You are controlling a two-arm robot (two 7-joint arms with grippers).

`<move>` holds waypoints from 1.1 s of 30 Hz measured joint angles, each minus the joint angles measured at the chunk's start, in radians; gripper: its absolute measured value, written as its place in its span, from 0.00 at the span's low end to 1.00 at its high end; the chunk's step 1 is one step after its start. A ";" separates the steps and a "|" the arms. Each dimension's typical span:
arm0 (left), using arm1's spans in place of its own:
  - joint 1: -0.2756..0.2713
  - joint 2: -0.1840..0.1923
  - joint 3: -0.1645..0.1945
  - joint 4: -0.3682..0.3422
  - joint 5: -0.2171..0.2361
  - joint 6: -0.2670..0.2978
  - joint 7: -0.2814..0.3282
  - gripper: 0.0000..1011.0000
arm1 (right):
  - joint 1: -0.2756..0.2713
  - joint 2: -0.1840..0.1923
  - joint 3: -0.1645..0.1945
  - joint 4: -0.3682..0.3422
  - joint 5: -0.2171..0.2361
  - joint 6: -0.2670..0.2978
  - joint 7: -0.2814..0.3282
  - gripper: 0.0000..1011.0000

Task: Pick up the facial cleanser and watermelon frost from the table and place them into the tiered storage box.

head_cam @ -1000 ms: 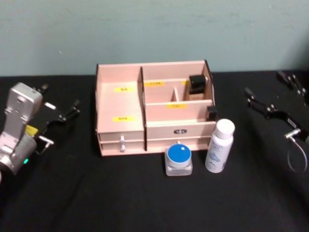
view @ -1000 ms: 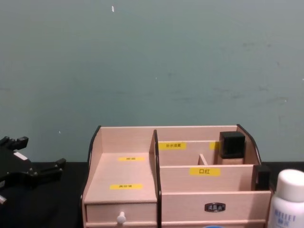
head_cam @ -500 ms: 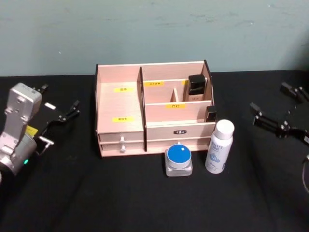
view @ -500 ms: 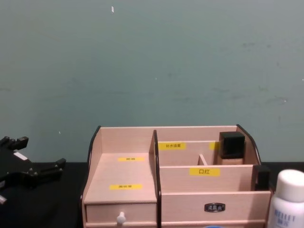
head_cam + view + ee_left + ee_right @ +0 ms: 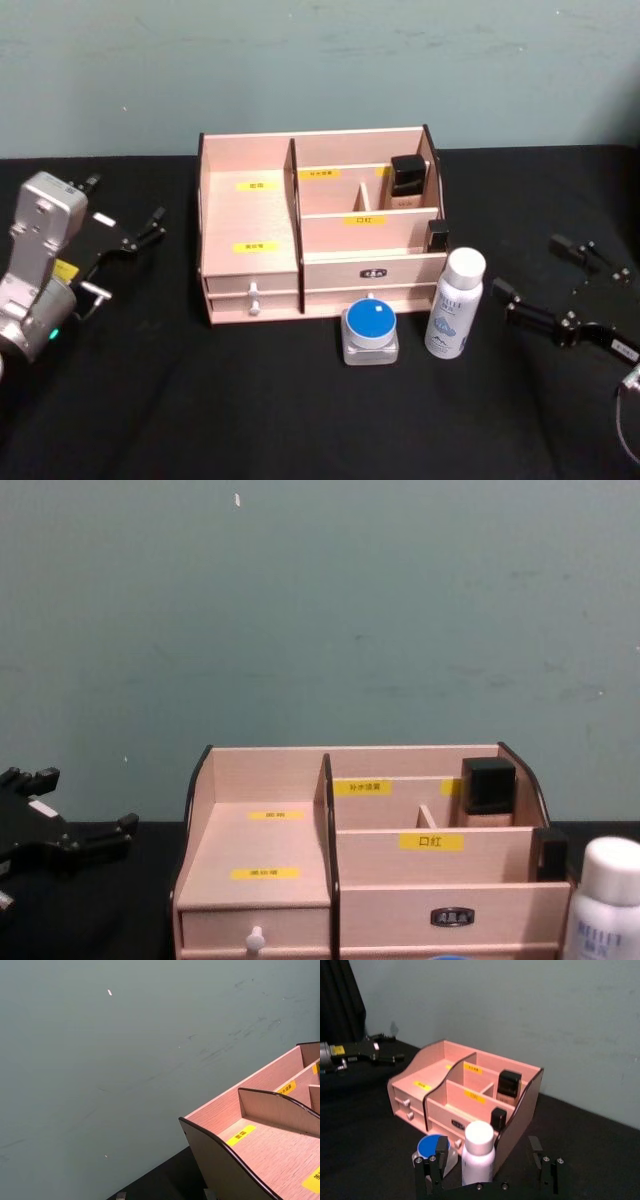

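While the left gripper (image 5: 125, 207) sits parked near the left edge of the bench (image 5: 250, 400) with its fingers spread and nothing between them, the right gripper (image 5: 535, 270) is low over the bench's right side, its fingers also spread wide and empty.

The facial cleanser (image 5: 455, 303), a white bottle with a white cap, stands upright just in front of the front right corner of the tiered storage box (image 5: 250, 215). It is on the robot's left of the right gripper. The nearer finger (image 5: 505, 292) is close beside the bottle but apart from it. In the right wrist view the bottle (image 5: 478, 1157) lines up with the gap between the two fingers, beyond their tips and untouched.

The watermelon frost (image 5: 370, 332), a small clear jar with a blue lid, rests on the bench just beside the cleanser, in front of the box's wider drawer.

The box stands mid-bench toward the rear edge, all three drawers closed. A black-capped bottle (image 5: 406, 182) occupies its rear right compartment. A small black item (image 5: 437, 235) stands at the right end of the compartment in front of that.
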 joint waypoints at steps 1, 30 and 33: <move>0.000 0.000 0.000 0.000 0.000 0.000 0.000 0.99 | 0.002 -0.002 -0.003 0.003 -0.001 0.005 0.001 0.99; 0.000 0.000 0.000 0.000 0.000 0.000 0.000 0.99 | 0.126 -0.129 -0.111 0.176 -0.096 0.060 0.064 0.99; 0.000 0.000 0.000 0.000 0.000 0.000 0.000 0.99 | 0.136 -0.142 -0.116 0.190 -0.102 0.056 0.071 0.99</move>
